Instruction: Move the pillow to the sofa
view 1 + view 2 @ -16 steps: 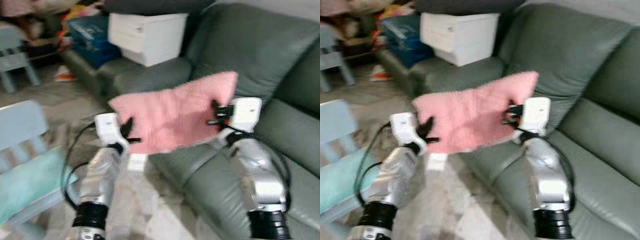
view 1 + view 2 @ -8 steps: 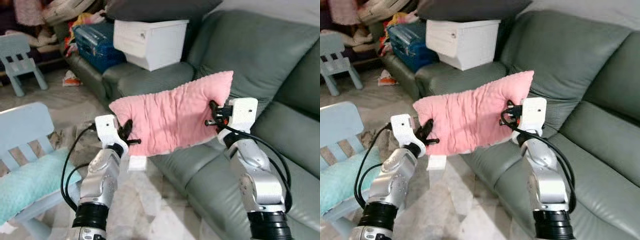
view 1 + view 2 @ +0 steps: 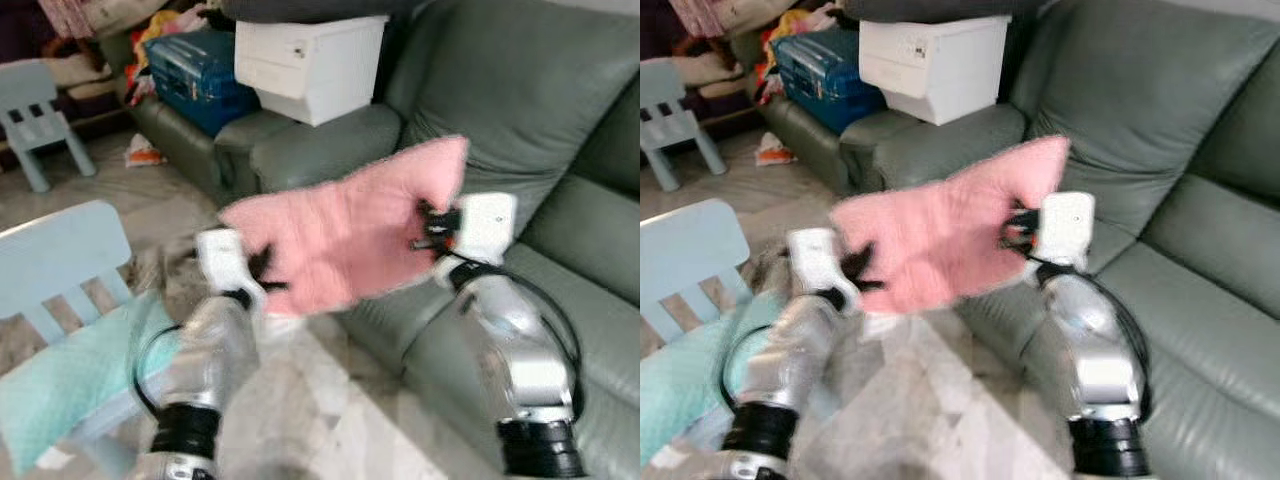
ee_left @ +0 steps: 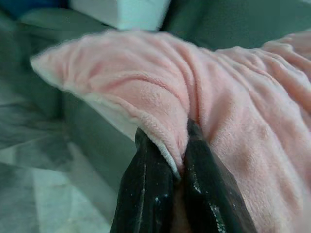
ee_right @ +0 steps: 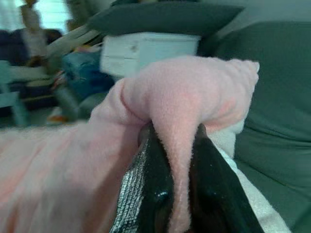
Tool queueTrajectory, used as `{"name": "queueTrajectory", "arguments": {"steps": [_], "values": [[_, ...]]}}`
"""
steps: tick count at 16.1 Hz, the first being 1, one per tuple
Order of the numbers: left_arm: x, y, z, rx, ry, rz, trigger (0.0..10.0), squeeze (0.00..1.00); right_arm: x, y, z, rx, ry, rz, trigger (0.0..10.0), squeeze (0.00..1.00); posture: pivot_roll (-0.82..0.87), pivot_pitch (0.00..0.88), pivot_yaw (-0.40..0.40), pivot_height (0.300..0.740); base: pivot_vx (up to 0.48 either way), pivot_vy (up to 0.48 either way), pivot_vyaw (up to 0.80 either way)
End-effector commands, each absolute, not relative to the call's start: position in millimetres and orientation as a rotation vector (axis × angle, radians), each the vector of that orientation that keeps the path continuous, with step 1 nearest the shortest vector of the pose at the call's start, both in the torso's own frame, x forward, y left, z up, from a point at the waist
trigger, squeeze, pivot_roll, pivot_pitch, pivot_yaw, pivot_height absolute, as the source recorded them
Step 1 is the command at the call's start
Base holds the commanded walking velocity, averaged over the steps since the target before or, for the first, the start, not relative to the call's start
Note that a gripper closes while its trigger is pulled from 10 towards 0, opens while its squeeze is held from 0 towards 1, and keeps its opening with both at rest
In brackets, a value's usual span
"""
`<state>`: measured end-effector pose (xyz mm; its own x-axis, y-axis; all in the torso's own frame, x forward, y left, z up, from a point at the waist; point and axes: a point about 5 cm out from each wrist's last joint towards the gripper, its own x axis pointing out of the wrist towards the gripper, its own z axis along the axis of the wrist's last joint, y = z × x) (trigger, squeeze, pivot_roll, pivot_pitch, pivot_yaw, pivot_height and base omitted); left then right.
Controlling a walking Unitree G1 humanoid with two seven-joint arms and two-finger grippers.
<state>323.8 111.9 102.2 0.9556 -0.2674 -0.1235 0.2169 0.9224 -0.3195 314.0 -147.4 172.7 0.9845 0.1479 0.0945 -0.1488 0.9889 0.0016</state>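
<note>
Here the sofa (image 3: 520, 110), grey-green, takes up the right half and upper centre of the left eye frame, its armrest running toward upper left. On that armrest sits a white box (image 3: 305, 60) with a dark cushion (image 3: 930, 8) on top, at the upper edge of the frame. Left of the box: a blue case (image 3: 195, 75). A pale floor (image 3: 320, 400) covers the lower centre. At lower left stands a light blue chair (image 3: 60, 260) with a teal cloth (image 3: 75, 375) on its seat; a second small chair (image 3: 35, 115) is at upper left, near clutter.

The pillow (image 3: 345, 235), pink and fuzzy, hangs mid-frame, stretched between the two arms, held in the air in front of the sofa seat and not resting on it. Its upper right corner rises against the sofa back; its lower left end is motion-blurred.

Left gripper (image 4: 172, 170): fingers clamped narrow on a fold of the pillow's edge, fabric pinched between them. In the eye view it sits at the pillow's lower left end (image 3: 262, 272).

Right gripper (image 5: 171, 160): fingers likewise closed on a bunched ridge of pillow, fabric squeezed between them. In the eye view it meets the pillow's right end, centre right of frame (image 3: 432, 228).
</note>
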Motion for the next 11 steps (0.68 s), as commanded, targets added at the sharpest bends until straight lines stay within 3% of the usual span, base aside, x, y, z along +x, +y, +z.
{"name": "queueTrajectory", "arguments": {"steps": [1, 7, 11], "values": [[325.5, 116.7, 109.1, -0.289, 0.139, -0.254, 10.0, 0.0, 315.0, -136.9, 183.9, 0.019, -0.138, 0.183, 10.0, 0.0, -0.19, 0.0, -0.001, 0.74, 0.0, 0.48, 0.0], [326.8, 116.1, 108.3, -0.276, 0.139, -0.254, 10.0, 0.0, 316.7, -136.0, 184.4, 0.01, -0.137, 0.188, 10.0, 0.0, -0.2, 0.0, 0.002, 0.74, 0.0, 0.48, 0.0], [330.4, 119.3, 112.5, -0.256, 0.111, -0.23, 10.0, 0.0, 318.0, -134.7, 185.9, 0.011, -0.142, 0.196, 10.0, 0.0, -0.2, 0.0, 0.007, 0.74, 0.0, 0.0, 0.0]]}}
